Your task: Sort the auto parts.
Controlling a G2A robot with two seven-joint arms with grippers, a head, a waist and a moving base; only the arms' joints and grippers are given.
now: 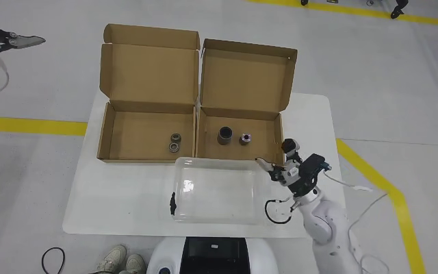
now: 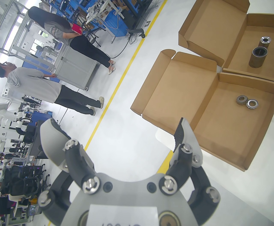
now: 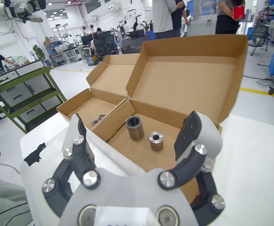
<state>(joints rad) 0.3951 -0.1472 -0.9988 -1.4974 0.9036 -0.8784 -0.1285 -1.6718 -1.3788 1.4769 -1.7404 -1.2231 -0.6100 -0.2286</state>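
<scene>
Two upright cylinders, linear bearing [image 3: 134, 128] and bushing [image 3: 156, 141], stand in the right cardboard box [image 3: 162, 116] at the table's [image 1: 102, 205] far edge, straight ahead of the spread, empty right gripper [image 3: 134, 115], far nearer than the spread left gripper [image 2: 116, 121].

1. The floor [image 1: 383, 61] is pale grey and glossy all round the white table [image 1: 123, 198].
2. A yellow floor line [image 1: 41, 126] runs in from the left and meets the table. A second yellow stripe [image 1: 373, 171] bends away on the right, and a third stripe [image 1: 342, 8] crosses the far side.
3. A green metal trolley [image 3: 32, 85] in front of grey drawers stands on the floor near the table.
4. A grey cabinet [image 2: 75, 66] in an aluminium frame stands farther out. Blue workbenches [image 2: 119, 19] lie beyond it, and a black cable [image 2: 123, 48] trails over the floor there.
5. Black office chairs [image 3: 102, 46] crowd the far hall, and a potted plant [image 3: 38, 52] stands nearby.
6. Round ceiling lights [image 3: 62, 9] shine from a white ceiling.
</scene>
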